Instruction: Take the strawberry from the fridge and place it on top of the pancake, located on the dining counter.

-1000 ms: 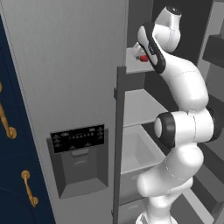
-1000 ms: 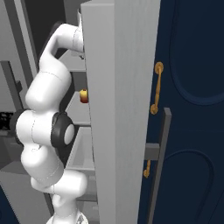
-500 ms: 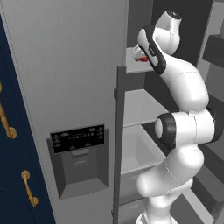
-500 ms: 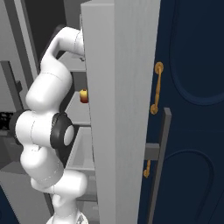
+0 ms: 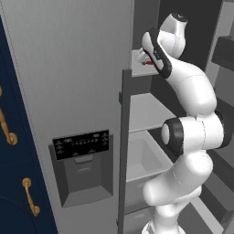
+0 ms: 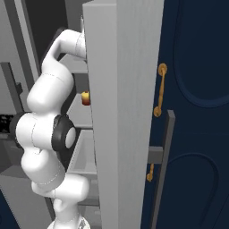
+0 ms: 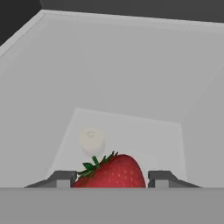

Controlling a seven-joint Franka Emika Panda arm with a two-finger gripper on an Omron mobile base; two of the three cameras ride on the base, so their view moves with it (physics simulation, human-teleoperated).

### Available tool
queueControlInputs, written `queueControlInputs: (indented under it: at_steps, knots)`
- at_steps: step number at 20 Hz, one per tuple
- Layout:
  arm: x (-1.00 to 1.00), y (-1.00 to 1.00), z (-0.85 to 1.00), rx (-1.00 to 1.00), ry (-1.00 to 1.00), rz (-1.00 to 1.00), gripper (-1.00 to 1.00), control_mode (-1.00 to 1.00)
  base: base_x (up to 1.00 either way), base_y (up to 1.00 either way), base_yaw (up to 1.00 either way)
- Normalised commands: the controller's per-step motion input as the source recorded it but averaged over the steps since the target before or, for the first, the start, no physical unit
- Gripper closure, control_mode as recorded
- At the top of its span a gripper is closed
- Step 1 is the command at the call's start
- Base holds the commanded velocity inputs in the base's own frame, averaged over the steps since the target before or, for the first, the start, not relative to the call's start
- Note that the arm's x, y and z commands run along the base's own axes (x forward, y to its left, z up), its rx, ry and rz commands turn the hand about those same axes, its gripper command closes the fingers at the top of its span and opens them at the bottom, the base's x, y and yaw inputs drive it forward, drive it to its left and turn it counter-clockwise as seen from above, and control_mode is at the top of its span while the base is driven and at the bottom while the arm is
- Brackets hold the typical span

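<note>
The fridge (image 5: 68, 68) stands with its right door swung open, and my arm reaches up onto its top shelf (image 5: 137, 59). The strawberry (image 7: 111, 173), bright red with green leaves, lies on that shelf's grey floor; in the left base view the strawberry (image 5: 147, 62) is a red speck at my hand. My gripper (image 7: 112, 179) is open, its two dark tips at the fruit's left and right sides. In the left base view the gripper (image 5: 145, 61) sits low over the shelf. The pancake and the dining counter are out of view.
A small white round object (image 7: 91, 139) sits just behind the strawberry. A red-yellow fruit (image 6: 85, 98) rests on a lower shelf. The open fridge door (image 6: 120, 112) stands close on my right. A grey drawer (image 5: 141, 157) lies below. Navy cabinets with gold handles (image 6: 159, 89) flank the fridge.
The arm keeps almost the same pose at the top shelf, with the hand still at the red speck.
</note>
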Motion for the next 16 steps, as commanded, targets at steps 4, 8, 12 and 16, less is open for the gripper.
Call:
queueControlInputs:
  at_steps: [4,8,12,16]
  knots:
    - [0.01,0.0,0.0,0.0,0.0,0.0,1.0,-1.0,0.0,0.0,0.0]
    - [-0.41,0.0,0.0,0.0,-0.13,-0.02,1.0,-1.0,0.0,0.0,0.0]
    - [-0.74,0.0,0.02,0.0,-0.34,-0.06,1.0,-1.0,0.0,0.0,0.0]
    - [-0.56,0.0,0.0,0.0,-0.05,0.0,1.0,-1.0,0.0,0.0,0.0]
